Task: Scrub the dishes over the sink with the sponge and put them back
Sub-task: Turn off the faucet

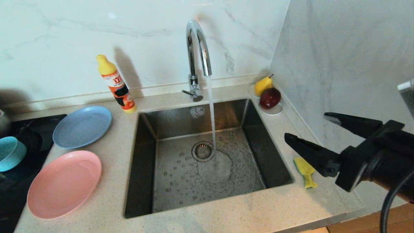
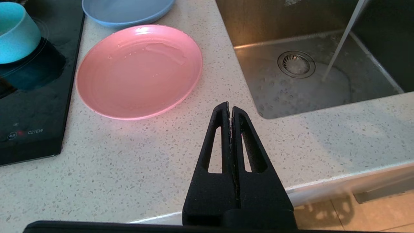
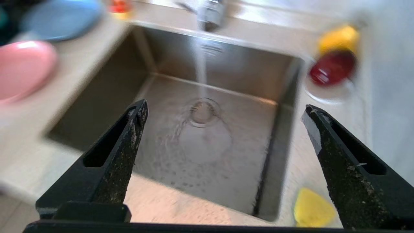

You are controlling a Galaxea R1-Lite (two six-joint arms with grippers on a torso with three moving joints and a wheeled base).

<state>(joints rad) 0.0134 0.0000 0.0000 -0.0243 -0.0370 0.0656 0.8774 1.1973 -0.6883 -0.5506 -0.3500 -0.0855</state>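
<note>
A: Progress? Looks like nearly finished. Pink plate lower left of the head view, blue plate just above it, teal bowl at far left on the black cooktop. All sit on the counter, none over the sink.

B: Sponge?

A: Sponge lies on the speckled counter right of the basin, lower right of frame. Right gripper hangs above it, jaws spread wide, holding nothing. Left gripper parked at the counter edge, jaws pressed together, empty.

B: Materials?

A: Plates matte, round, shallow; the pink one shows wet smears. Sponge soft, yellow, crumpled. Basin square brushed steel, round strainer, chrome arched tap running. Scrubbing and returning the dishes are both done, I'd judge.
</note>
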